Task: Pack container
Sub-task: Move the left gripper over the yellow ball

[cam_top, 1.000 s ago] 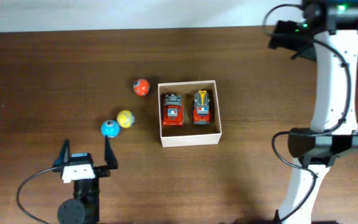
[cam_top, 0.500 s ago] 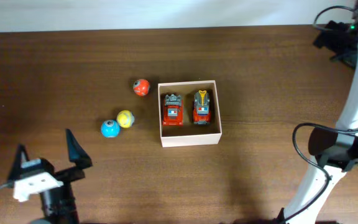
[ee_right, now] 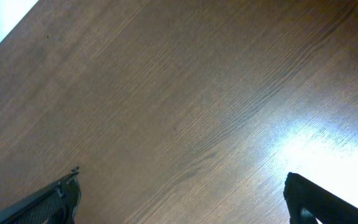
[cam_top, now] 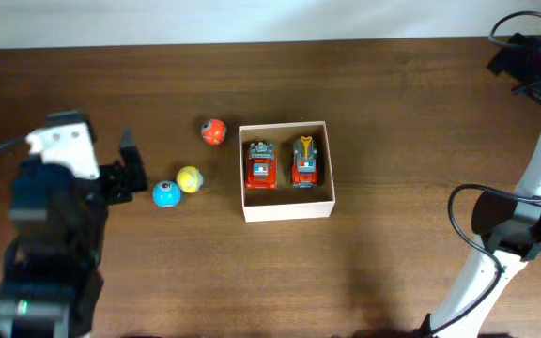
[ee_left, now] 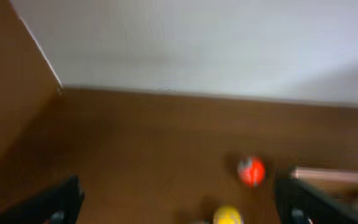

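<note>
The container, a square white-walled box with a tan inside, sits mid-table and holds two red toy cars side by side. Left of it lie a red-orange ball, a yellow ball and a blue ball. My left gripper is open and empty, raised just left of the blue ball. Its blurred wrist view shows the jaws wide apart, with the red-orange ball, the yellow ball and the container's edge. My right gripper is open over bare wood.
The left arm's body covers the front left of the table. The right arm stands at the right edge, its wrist at the far back right corner. A white wall runs behind the table.
The left arm swung from the front edge up and back to just left of the balls. The right wrist moved further right toward the frame's edge. Balls, cars and container stayed put.
</note>
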You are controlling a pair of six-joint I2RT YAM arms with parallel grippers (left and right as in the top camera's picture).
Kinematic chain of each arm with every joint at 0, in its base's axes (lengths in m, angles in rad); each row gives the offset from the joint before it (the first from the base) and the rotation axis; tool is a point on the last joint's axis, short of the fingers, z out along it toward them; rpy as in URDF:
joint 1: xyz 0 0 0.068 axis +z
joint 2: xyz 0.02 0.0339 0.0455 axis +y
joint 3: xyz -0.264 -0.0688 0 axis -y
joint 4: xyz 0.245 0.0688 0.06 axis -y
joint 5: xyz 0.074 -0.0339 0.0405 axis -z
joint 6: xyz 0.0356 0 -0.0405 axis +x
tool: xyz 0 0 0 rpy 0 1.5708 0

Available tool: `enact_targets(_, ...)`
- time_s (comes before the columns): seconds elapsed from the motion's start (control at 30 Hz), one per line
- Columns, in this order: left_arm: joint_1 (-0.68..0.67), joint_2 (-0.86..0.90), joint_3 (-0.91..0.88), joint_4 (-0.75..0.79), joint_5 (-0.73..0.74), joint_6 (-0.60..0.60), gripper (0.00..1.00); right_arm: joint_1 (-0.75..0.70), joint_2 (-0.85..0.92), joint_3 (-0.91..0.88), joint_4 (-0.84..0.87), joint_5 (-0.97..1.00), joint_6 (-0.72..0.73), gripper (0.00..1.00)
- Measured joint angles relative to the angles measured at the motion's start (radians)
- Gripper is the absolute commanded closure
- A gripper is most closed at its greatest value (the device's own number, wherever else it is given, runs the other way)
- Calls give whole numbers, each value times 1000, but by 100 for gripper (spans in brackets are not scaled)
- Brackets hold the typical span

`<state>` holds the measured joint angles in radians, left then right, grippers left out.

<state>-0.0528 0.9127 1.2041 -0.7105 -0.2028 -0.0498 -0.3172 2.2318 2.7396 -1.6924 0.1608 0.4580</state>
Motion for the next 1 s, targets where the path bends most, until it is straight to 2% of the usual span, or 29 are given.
enact_targets(0.43,0,330,1,-57,220,0,1,0,0,0,0,0,2,1)
enact_targets(0.77,1,631,2,-56,222,-1,1,0,0,0,0,0,2,1)
enact_targets(1.0,1,751,2,-52,221,-4,1,0,0,0,0,0,3,1)
